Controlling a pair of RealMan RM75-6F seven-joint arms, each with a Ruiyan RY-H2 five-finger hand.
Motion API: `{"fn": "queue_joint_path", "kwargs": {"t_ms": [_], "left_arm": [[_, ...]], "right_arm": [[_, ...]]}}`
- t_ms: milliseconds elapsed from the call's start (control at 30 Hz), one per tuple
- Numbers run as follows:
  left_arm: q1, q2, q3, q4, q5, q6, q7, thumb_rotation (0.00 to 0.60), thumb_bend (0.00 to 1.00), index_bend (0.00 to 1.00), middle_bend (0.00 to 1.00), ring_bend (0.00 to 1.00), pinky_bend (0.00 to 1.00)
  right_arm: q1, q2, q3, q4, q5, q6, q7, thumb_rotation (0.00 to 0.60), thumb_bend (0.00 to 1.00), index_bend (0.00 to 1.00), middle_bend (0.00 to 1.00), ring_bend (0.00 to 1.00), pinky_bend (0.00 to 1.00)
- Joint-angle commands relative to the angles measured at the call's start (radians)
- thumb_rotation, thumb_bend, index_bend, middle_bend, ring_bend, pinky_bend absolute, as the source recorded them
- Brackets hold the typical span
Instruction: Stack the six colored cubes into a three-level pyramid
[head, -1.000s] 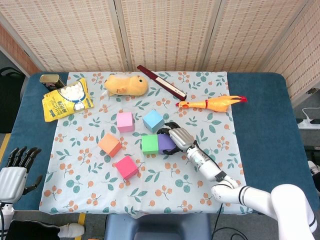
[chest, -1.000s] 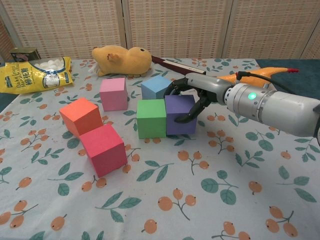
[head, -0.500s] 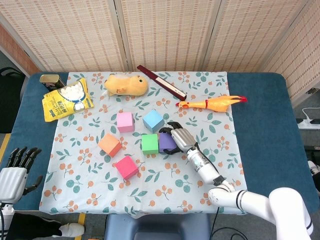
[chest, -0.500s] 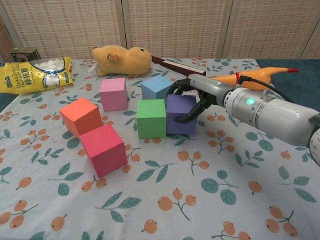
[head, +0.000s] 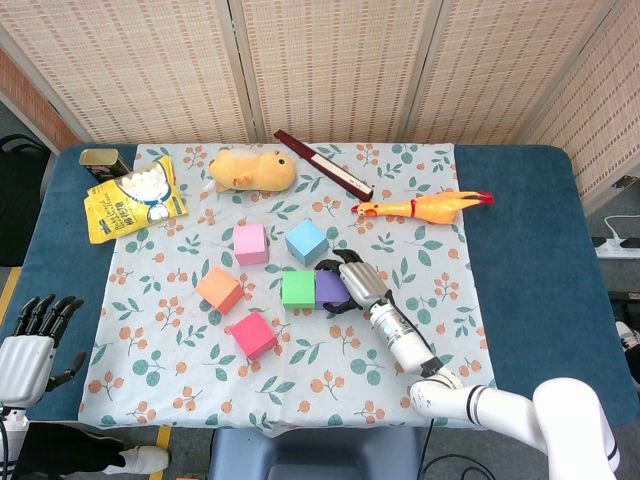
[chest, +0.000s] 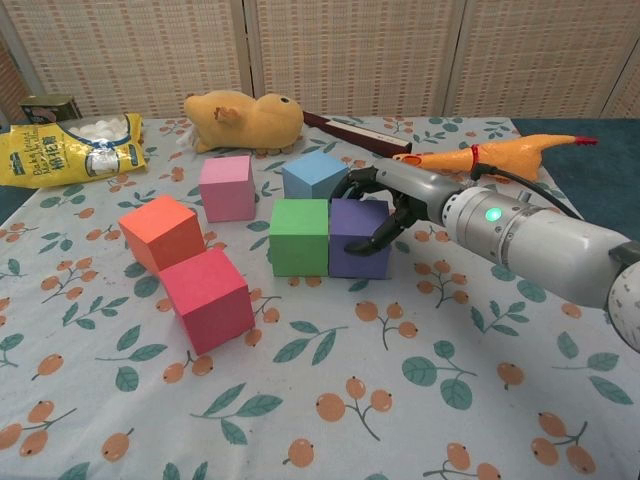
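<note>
Six cubes sit on the floral cloth. The purple cube (head: 331, 288) (chest: 358, 238) stands flush against the green cube (head: 298, 289) (chest: 299, 237). My right hand (head: 358, 283) (chest: 395, 200) grips the purple cube, fingers behind it and thumb on its near face. The blue cube (head: 306, 241) (chest: 315, 174) is just behind them and the pink cube (head: 249, 243) (chest: 226, 187) lies to its left. Further left sit the orange cube (head: 220, 289) (chest: 161, 231) and the red cube (head: 253, 335) (chest: 206, 298). My left hand (head: 28, 345) hangs open off the table's near left corner, seen only in the head view.
A yellow plush toy (head: 251, 169) (chest: 245, 121), a dark red stick (head: 322, 164), a rubber chicken (head: 425, 207) (chest: 495, 156), a yellow snack bag (head: 132, 199) (chest: 70, 146) and a tin can (head: 99, 161) line the far side of the cloth.
My right hand has barely moved the purple cube, which was already against the green cube. The forearm has dropped lower. The left hand has not moved.
</note>
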Motion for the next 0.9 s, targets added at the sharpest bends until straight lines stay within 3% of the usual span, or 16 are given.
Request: {"fn": "queue_joint_path", "kwargs": {"t_ms": [33, 767, 900], "left_arm": [[-0.001, 0.0, 0.0, 0.0, 0.001, -0.001, 0.0, 0.6, 0.33, 0.14, 0.11, 0.06, 0.03], [-0.004, 0.002, -0.001, -0.006, -0.004, -0.008, 0.006, 0.6, 0.33, 0.14, 0.11, 0.06, 0.03], [-0.004, 0.003, -0.002, -0.005, -0.004, -0.007, 0.006, 0.6, 0.33, 0.14, 0.11, 0.06, 0.03]], "right_arm": [[-0.002, 0.002, -0.002, 0.002, -0.009, 0.007, -0.004, 0.6, 0.15, 0.26, 0.32, 0.05, 0.0], [0.014, -0.018, 0.008, 0.043, -0.035, -0.02, 0.039, 0.6, 0.15, 0.25, 0.32, 0.04, 0.0], [0.016, -0.02, 0.005, 0.043, -0.03, -0.033, 0.032, 0.6, 0.15, 0.2, 0.32, 0.02, 0.0]]}}
